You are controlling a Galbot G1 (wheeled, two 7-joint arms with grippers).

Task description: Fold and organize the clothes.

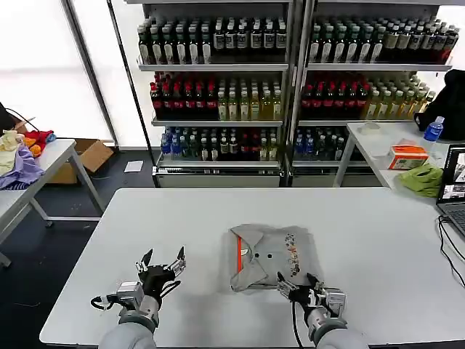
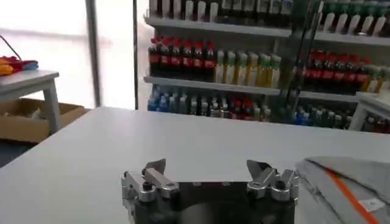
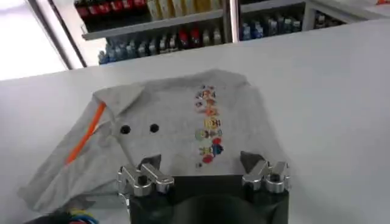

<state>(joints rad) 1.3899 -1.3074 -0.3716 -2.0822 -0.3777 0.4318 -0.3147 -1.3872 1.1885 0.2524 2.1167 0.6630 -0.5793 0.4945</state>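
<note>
A white tabletop (image 1: pixel 378 247) carries the shirt (image 1: pixel 269 256), with nothing else lying on it near the shirt. Behind the tabletop stand shelves (image 1: pixel 290 87) packed with rows of bottles. To the robot's left, a second table (image 1: pixel 43 163) holds a heap of purple, red and yellow clothes (image 1: pixel 22 156), and a cardboard box (image 1: pixel 91 154) sits on the floor beside it. To the right, another table (image 1: pixel 378 142) bears an orange box (image 1: pixel 407 155), a lime-green cloth (image 1: pixel 423 179), a blue-capped bottle (image 1: pixel 434 129) and the edge of a laptop (image 1: pixel 454 190).

The shirt lies near the middle of the tabletop, toward the robot's edge, folded into a compact, roughly square packet. It is light grey, with an orange-lined collar (image 3: pixel 85 131) along its left side, two dark buttons (image 3: pixel 139 129) beside it, and a strip of small multicoloured cartoon print (image 3: pixel 208 125) across the top face. Its left corner is rumpled and sags outward.

The right claw (image 1: pixel 296 283) hovers at the shirt's near edge, fingers spread, holding nothing. The left claw (image 1: pixel 163 263) hangs over bare tabletop well to the left of the shirt, also spread and empty.
</note>
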